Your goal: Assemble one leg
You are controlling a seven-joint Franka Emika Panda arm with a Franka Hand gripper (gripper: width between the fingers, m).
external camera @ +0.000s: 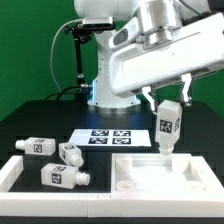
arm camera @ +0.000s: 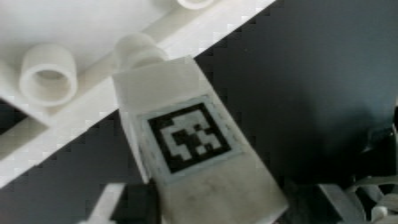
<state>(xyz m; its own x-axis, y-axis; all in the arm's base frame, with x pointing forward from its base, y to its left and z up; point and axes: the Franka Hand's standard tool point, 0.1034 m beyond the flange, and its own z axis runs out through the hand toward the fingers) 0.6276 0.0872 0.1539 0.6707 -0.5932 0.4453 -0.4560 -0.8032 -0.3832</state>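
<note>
My gripper (external camera: 167, 104) is shut on a white leg (external camera: 166, 127) with a black marker tag and holds it upright, its lower tip just above the far edge of the white tabletop piece (external camera: 185, 168) at the exterior view's right. In the wrist view the leg (arm camera: 187, 130) runs from between my fingers (arm camera: 114, 203) toward the tabletop (arm camera: 71, 120), its tip near a round raised socket (arm camera: 45, 80). My gripper (arm camera: 217, 208) clamps the leg's near end. Three more white legs (external camera: 62, 176) lie at the exterior view's left.
The marker board (external camera: 108, 137) lies flat behind the tabletop, beside the held leg. A white raised border (external camera: 12, 176) runs along the front left around the loose legs (external camera: 38, 145) (external camera: 69, 153). The robot base (external camera: 105, 90) stands at the back.
</note>
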